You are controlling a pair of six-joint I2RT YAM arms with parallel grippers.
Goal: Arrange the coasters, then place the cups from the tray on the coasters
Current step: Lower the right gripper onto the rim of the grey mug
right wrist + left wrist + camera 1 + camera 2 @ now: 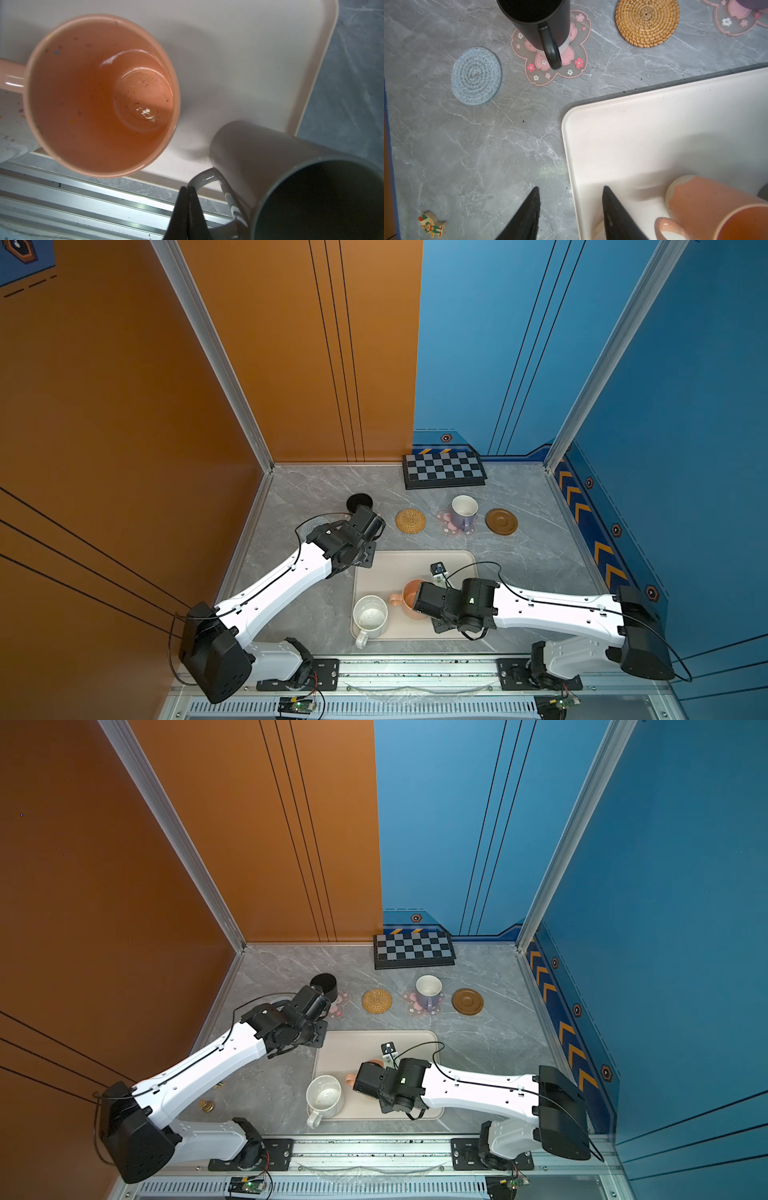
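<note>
The black cup (537,20) stands on a pink flower coaster (571,68), between the grey-blue knitted coaster (476,75) and the straw coaster (410,521). Further right, the lavender cup (463,510) sits on the other pink coaster (444,522), beside the bare brown wooden coaster (501,521). The tray (395,568) holds the speckled white cup (370,616), the peach cup (104,95) and the grey cup (270,155). My left gripper (571,188) is open and empty over the tray's far-left corner. My right gripper (188,188) is shut, its tips against the grey cup's handle.
A checkered board (444,470) lies against the back wall. A small painted figurine (431,226) rests on the table left of the tray. A metal rail (415,668) runs along the front edge. Orange and blue walls enclose the table.
</note>
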